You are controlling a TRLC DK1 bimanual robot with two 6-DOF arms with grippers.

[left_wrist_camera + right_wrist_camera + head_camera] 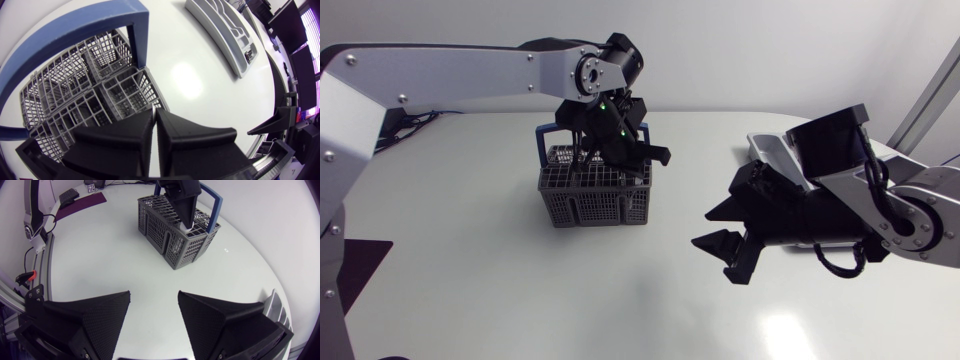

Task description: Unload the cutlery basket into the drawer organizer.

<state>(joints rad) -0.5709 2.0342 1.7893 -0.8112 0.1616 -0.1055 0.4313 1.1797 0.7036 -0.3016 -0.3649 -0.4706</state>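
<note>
White tabletop [520,300] carried everything. Left arm [450,75] came in from the left edge and ended directly above the cutlery basket [595,195]. Right arm [910,215] came in from the opposite side and sat well to the right of the basket, low over the tabletop.

The basket was a grey mesh box, upright, split into several compartments, with a blue handle [137,35] arching over it. In the left wrist view the compartments showed no cutlery I could make out.

Drawer organizer [772,152] was a light grey tray well right of the basket, on the far side of the right arm and partly covered by it. In the left wrist view it lay flat, clear of the basket.

Left end effector [154,120] pointed down into the basket top, on the side nearest the right arm, next to the handle post. Fingers were pressed together with only a hairline between them. The right wrist view showed a small pale bit [186,228] just under the tips, inside the basket. Couldn't tell what it was or whether it was gripped.

Right end effector [154,296] pointed toward the basket and was well apart from it. Fingers were spread wide with nothing between them but bare tabletop.
</note>
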